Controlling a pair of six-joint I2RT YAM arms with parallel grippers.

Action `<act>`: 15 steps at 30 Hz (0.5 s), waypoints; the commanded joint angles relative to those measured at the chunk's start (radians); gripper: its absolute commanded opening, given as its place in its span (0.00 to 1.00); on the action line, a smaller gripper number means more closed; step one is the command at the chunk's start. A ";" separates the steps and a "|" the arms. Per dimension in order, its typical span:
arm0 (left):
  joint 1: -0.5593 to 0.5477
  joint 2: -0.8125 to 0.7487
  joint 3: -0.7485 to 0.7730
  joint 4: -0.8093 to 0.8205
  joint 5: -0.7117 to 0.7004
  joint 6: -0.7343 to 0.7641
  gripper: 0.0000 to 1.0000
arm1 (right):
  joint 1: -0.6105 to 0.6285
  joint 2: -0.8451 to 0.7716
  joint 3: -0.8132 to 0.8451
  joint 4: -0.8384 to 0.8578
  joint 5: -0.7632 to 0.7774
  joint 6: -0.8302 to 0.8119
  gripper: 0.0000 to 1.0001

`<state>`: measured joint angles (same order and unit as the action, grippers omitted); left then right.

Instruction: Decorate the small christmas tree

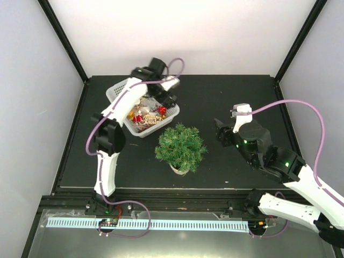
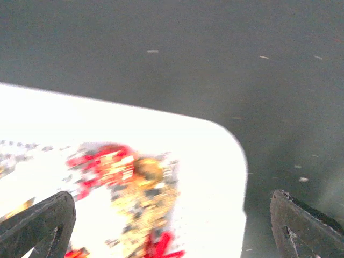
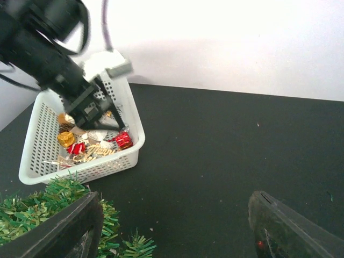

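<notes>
Left gripper point(image 1: 166, 102), wide open and empty over the basket point(image 1: 121, 88) toward the table's far-left corner, should straddle one ornament point(image 3: 123, 140) squarely.

The table point(image 1: 226, 102) top is black and matt, with tiny pale specks of dust on it. The basket point(image 3: 91, 169) is white plastic, with a mesh of little holes. The ornaments point(image 3: 122, 140) in it are shiny red and gold. The small christmas tree point(image 1: 181, 148) has rough, bushy green needles that look like plastic. The left arm point(image 1: 107, 166) has a smooth white shell. 1 purple cable point(image 1: 317, 123) looks smooth.
</notes>
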<state>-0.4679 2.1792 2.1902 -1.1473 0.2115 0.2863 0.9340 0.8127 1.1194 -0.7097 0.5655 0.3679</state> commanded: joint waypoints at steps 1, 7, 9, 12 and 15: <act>0.165 -0.117 0.010 0.041 -0.080 -0.062 0.99 | -0.011 0.010 -0.011 0.026 0.011 -0.001 0.75; 0.415 -0.148 -0.019 0.048 0.012 -0.095 0.99 | -0.033 0.047 -0.021 0.052 -0.018 -0.006 0.76; 0.477 -0.137 -0.032 0.037 0.034 -0.093 0.99 | -0.036 0.063 -0.019 0.057 -0.026 -0.006 0.76; 0.555 -0.127 -0.077 0.040 0.082 -0.106 0.99 | -0.044 0.076 -0.016 0.062 -0.039 -0.009 0.76; 0.621 -0.111 -0.122 0.059 0.136 -0.128 0.99 | -0.050 0.082 -0.014 0.062 -0.048 -0.009 0.76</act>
<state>0.1024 2.0430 2.1101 -1.0935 0.2455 0.2024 0.8967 0.8944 1.1061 -0.6750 0.5369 0.3672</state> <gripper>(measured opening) 0.989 0.760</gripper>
